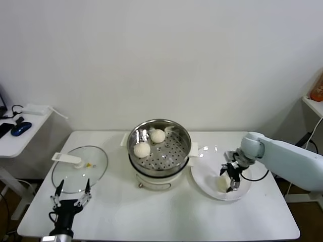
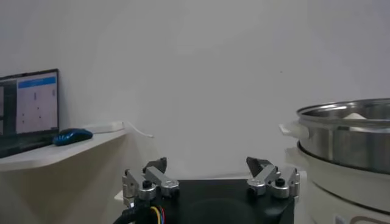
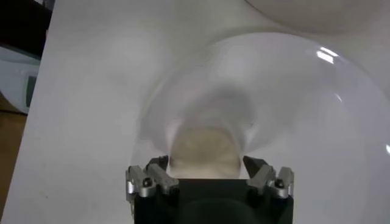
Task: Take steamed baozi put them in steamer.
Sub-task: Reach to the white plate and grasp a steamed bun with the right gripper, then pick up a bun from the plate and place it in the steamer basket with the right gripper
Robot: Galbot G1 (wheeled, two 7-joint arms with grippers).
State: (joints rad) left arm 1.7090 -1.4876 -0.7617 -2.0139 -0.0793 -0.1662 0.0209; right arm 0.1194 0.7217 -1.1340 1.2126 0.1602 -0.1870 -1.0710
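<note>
Your right gripper (image 1: 228, 177) is down over the white plate (image 1: 203, 178), its fingers (image 3: 157, 167) set on either side of one steamed baozi (image 3: 204, 148). The wrist view shows the jaws flanking the bun closely; you cannot tell whether the pads already press on it or whether it is gripped. In the head view that bun (image 1: 222, 182) lies slightly in front of the middle of the plate, partly hidden by the gripper.

The plate's left rim sits just beside the white cooker base (image 1: 156, 179), so room on that side is tight. To the right, the table (image 1: 262, 212) shows bare surface out to its edge, and there is more bare surface in front of the plate.

The steamer (image 1: 159, 144) stands at the table's centre with its rim higher than the plate. Two more buns (image 1: 149, 142) lie on its perforated floor, toward the back left, close together.

On the left, the glass lid (image 1: 79, 169) lies flat, its white handle (image 1: 66, 159) pointing toward the table's left edge. Your left gripper (image 1: 70, 197) waits near the front left edge, just in front of the lid, with its jaws spread apart and nothing between them. A side shelf (image 1: 20, 132) with a blue mouse (image 1: 21, 128) stands beyond the table's left end.
</note>
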